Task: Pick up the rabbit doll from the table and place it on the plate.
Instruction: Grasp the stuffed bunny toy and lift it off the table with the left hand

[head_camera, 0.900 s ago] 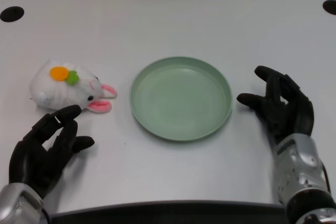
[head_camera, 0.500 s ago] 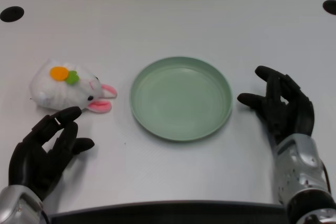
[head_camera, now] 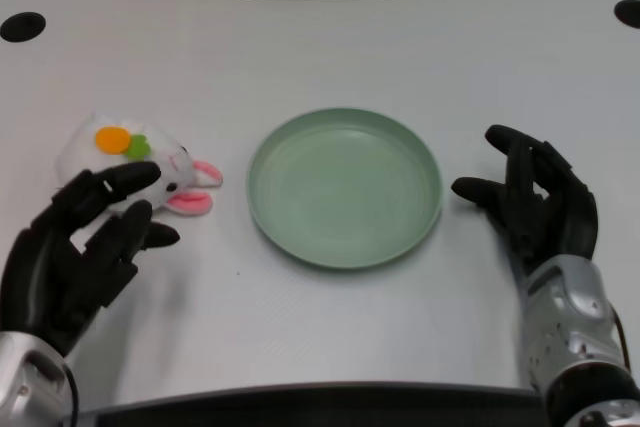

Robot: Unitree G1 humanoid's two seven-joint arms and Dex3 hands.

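Observation:
The white rabbit doll, with an orange and green patch on its back and pink ears, lies on the table at the left. My left hand is open just in front of it, fingers spread, and its fingertips overlap the doll's near side, hiding part of it. Whether they touch the doll I cannot tell. The light green plate sits empty in the middle, to the right of the doll.
My right hand rests on the table just right of the plate. Black round holes sit in the white table at the far left and far right corners.
My left hand has moved forward and up toward the doll, so its fingertips now cover the doll's near edge. The doll, plate and right hand have not moved.

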